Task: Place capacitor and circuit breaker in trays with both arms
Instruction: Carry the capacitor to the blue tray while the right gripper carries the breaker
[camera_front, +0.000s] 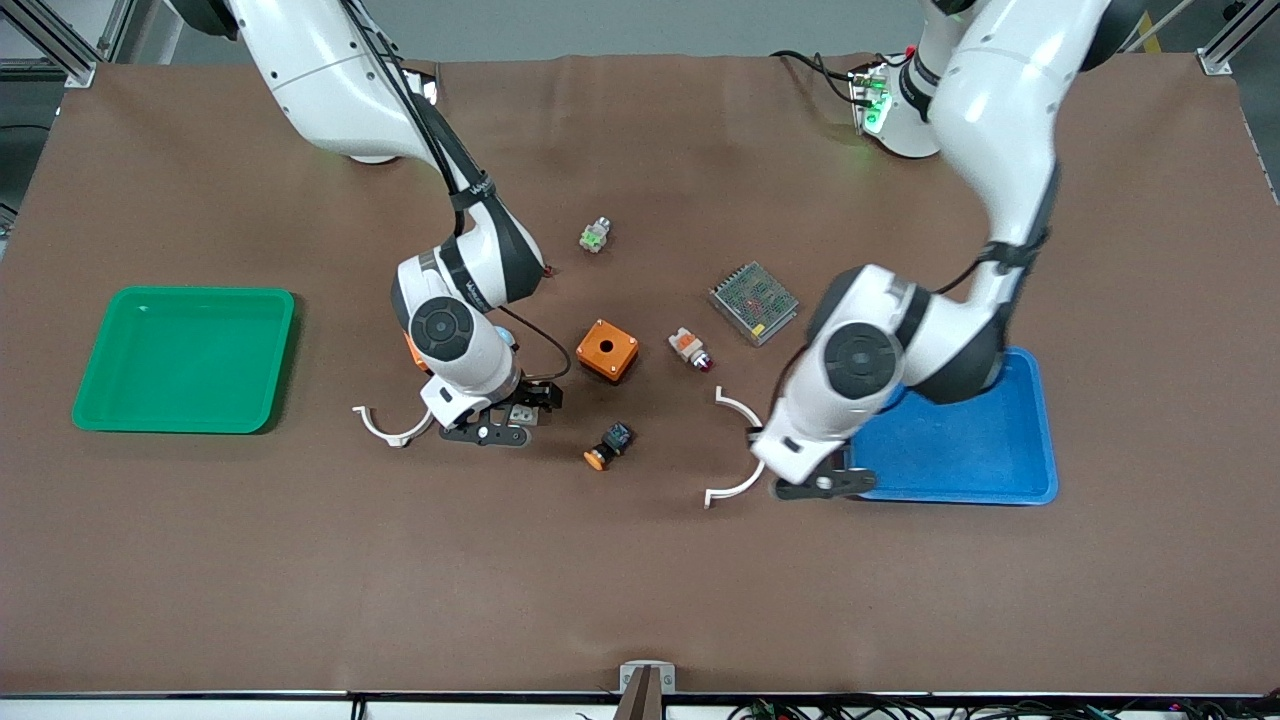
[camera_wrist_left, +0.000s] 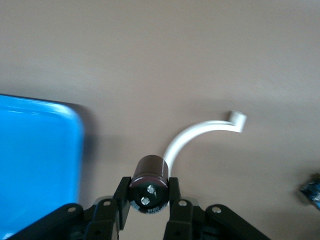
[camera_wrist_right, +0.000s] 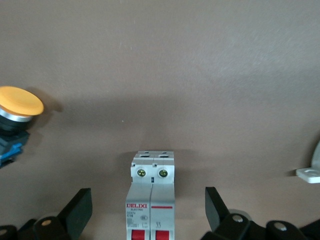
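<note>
The capacitor (camera_wrist_left: 149, 184), a dark stubby cylinder with two metal terminals on its end, is held between the fingers of my left gripper (camera_wrist_left: 149, 192). In the front view the left gripper (camera_front: 818, 486) hangs over the table just beside the blue tray (camera_front: 960, 470), at that tray's corner; the capacitor is hidden there. The circuit breaker (camera_wrist_right: 152, 197), white-grey with red levers and two screws, lies on the table between the open fingers (camera_wrist_right: 80, 210) of my right gripper (camera_wrist_right: 148, 212), untouched by them. In the front view the right gripper (camera_front: 497, 425) is low over the breaker (camera_front: 520, 413).
A green tray (camera_front: 185, 358) lies at the right arm's end. An orange box (camera_front: 607, 350), a white-orange part with red tip (camera_front: 690, 350), an orange-capped button (camera_front: 608, 447), a mesh-covered unit (camera_front: 754, 302) and two white curved clips (camera_front: 390, 428) (camera_front: 738, 455) lie mid-table.
</note>
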